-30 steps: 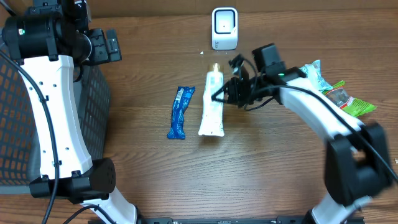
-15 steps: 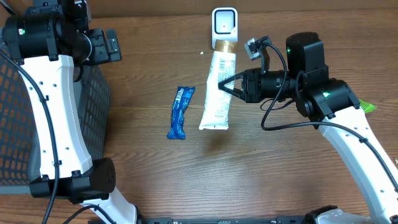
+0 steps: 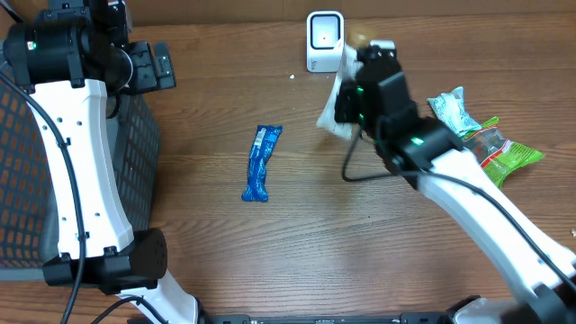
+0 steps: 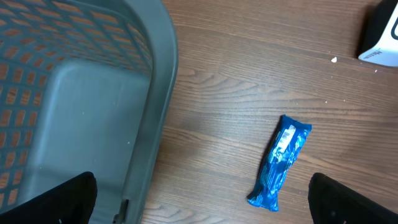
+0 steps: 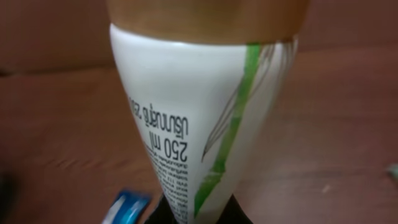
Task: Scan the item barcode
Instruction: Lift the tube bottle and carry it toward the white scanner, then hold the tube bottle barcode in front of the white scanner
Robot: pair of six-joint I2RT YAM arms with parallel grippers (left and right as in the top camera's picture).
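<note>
My right gripper [image 3: 345, 106] is shut on a white tube [image 3: 330, 112] with a green stripe and a tan cap [image 5: 205, 18]. It holds the tube above the table, just right of the white scanner [image 3: 324, 40] at the back. In the right wrist view the tube [image 5: 205, 124] fills the frame, pinched near its middle between the dark fingers [image 5: 233, 214]. A blue packet [image 3: 261, 163] lies on the table's middle. At the far left my left gripper [image 4: 202, 205] hangs open over the basket's edge, with nothing between its fingers.
A grey mesh basket [image 3: 22, 180] stands at the left edge, and its rim [image 4: 155, 112] shows in the left wrist view. Green and white snack packs [image 3: 481, 135] lie at the right. The blue packet [image 4: 280, 163] lies right of the basket.
My right arm has lifted the tube off the table and swung it back and to the right, up beside the scanner. The left arm and the blue packet have not moved.
</note>
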